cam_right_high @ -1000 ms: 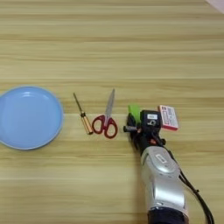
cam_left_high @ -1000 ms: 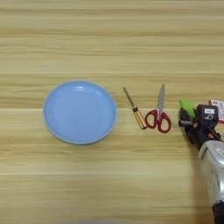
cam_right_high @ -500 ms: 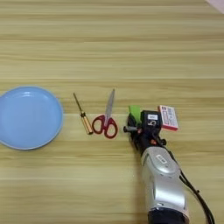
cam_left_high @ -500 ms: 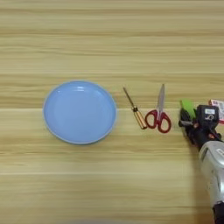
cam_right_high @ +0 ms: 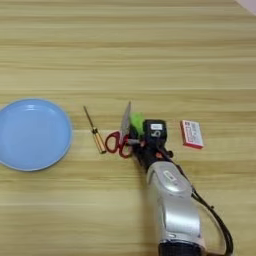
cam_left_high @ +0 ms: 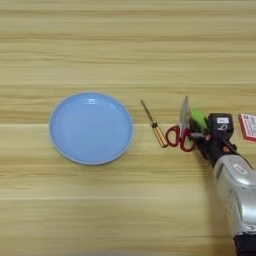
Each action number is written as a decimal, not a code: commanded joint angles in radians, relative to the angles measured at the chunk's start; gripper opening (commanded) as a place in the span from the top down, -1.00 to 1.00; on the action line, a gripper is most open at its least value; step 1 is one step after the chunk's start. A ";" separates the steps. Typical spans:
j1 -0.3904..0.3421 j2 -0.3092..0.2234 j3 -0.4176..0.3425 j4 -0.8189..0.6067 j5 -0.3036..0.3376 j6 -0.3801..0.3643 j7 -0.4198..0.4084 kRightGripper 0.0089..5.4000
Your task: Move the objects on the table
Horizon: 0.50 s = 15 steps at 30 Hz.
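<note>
**Inspector A:** Report the surface and its contents.

**Inspector B:** The wood-grain table [cam_right_high: 125, 45] fills both views. A round light-blue plate [cam_left_high: 91, 128] lies flat at the left. To its right, apart from it, lies the orange-handled screwdriver [cam_left_high: 154, 131], its dark shaft pointing up and left, its handle toward the near edge. Just beside the handle are the red-handled scissors [cam_right_high: 120, 136], blades closed and pointing away from the robot, loops nearest the screwdriver.

**Inspector A:** And the green item?

**Inspector B:** The green block [cam_right_high: 136, 120] sits just right of the scissor blades, partly covered by the black head of the gripper. Only its upper part shows.

**Inspector A:** Position of the arm?

**Inspector B:** The silver forearm [cam_right_high: 172, 210] enters from the bottom edge. The right gripper [cam_right_high: 140, 141] is at the block and close against the scissor loops.

**Inspector A:** State of its fingers?

**Inspector B:** They are closed. The black parts merge together, but they are on the block, not the scissors.

**Inspector A:** Anything further?

**Inspector B:** A small red-and-white box [cam_right_high: 192, 134] lies flat to the right of the gripper, apart from it.
</note>
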<state>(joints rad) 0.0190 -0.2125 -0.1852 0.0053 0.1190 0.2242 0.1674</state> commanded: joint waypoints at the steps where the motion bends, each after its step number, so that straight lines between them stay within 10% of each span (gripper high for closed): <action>1: -0.055 -0.001 0.048 -0.125 -0.030 -0.003 -0.012 0.49; 15: -0.041 0.136 0.367 -0.272 -0.148 0.027 -0.003 0.49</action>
<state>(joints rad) 0.0251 -0.0958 0.1428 -0.2035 -0.0107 0.2683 0.1671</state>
